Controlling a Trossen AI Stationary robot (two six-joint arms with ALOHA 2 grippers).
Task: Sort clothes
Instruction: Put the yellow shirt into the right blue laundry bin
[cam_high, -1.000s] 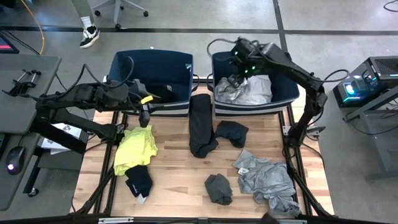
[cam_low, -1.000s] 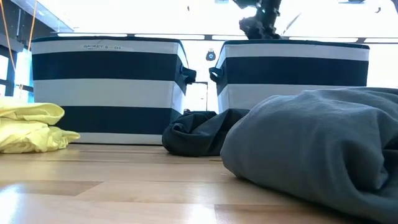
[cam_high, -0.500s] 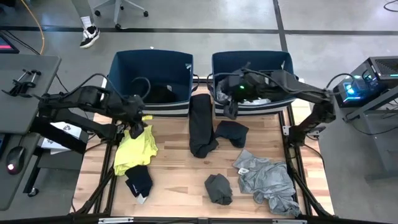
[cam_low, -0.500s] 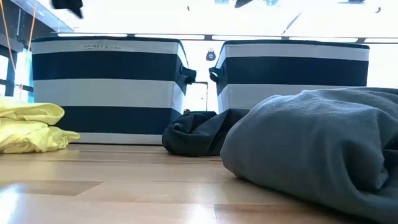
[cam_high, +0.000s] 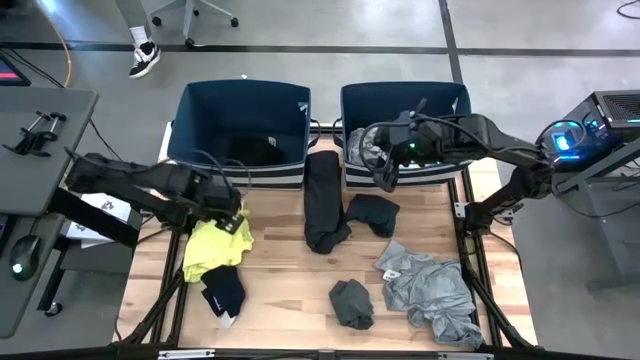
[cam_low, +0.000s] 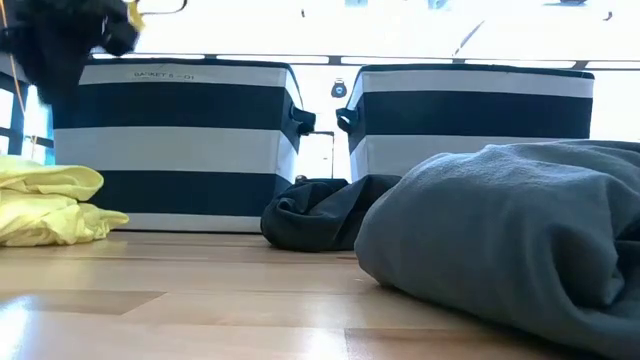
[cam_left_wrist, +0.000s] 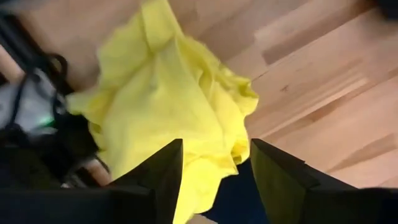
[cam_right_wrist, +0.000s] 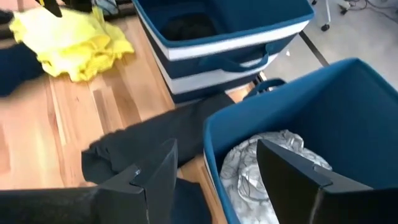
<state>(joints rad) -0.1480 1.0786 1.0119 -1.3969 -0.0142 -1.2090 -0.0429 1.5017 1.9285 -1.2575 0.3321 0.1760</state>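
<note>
High view: wooden table (cam_high: 290, 280) on grey floor (cam_high: 560, 40); office chair (cam_high: 190, 12) behind.

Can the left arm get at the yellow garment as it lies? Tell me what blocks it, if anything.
Probably yes. The left gripper hangs right over the yellow garment, jaws open and empty. The garment lies in the open on the wooden table, with nothing on top of it; the right gripper is away by the right bin.

neon yellow garment (cam_high: 220, 243), navy-and-white striped bins (cam_low: 175, 140)

Bare wood (cam_high: 290, 280) between scattered clothes (cam_high: 327, 200) — bins (cam_high: 240, 125) behind.
</note>
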